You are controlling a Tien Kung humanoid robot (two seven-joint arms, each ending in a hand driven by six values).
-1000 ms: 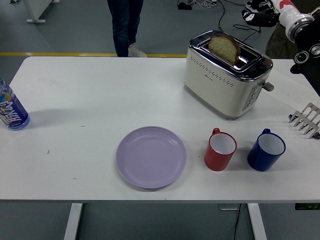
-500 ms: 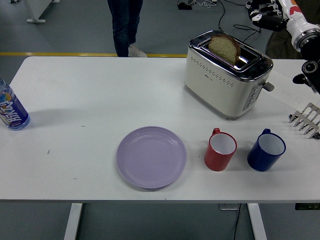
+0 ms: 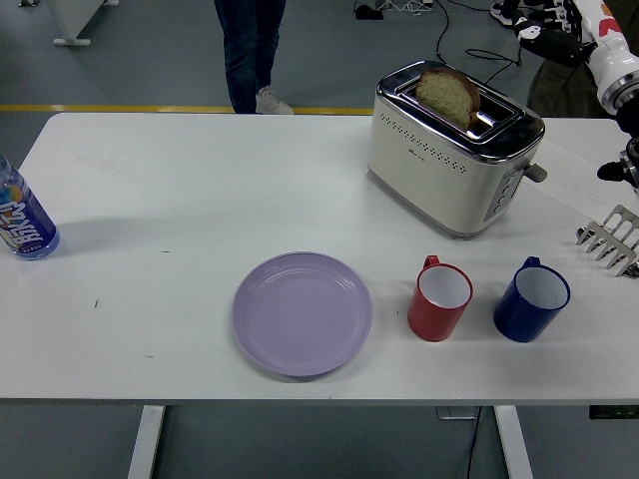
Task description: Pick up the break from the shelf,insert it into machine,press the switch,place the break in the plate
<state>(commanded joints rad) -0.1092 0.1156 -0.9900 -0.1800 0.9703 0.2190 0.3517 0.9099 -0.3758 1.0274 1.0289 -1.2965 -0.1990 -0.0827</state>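
Bread slice (image 3: 448, 95) stands upright in the slot of the cream-and-chrome toaster (image 3: 449, 160), far right of the white desk (image 3: 180, 200). Lavender plate (image 3: 303, 313) sits bare near the front edge; red mug (image 3: 439, 298) and blue mug (image 3: 532, 298) to its right. Metal rack (image 3: 611, 239) at right edge. Right robot hand (image 3: 544, 18) raised at top right corner, well apart from the toaster; finger state cannot be told. Bottle (image 3: 22, 217) at left edge. Person's legs (image 3: 248, 50) behind the desk.
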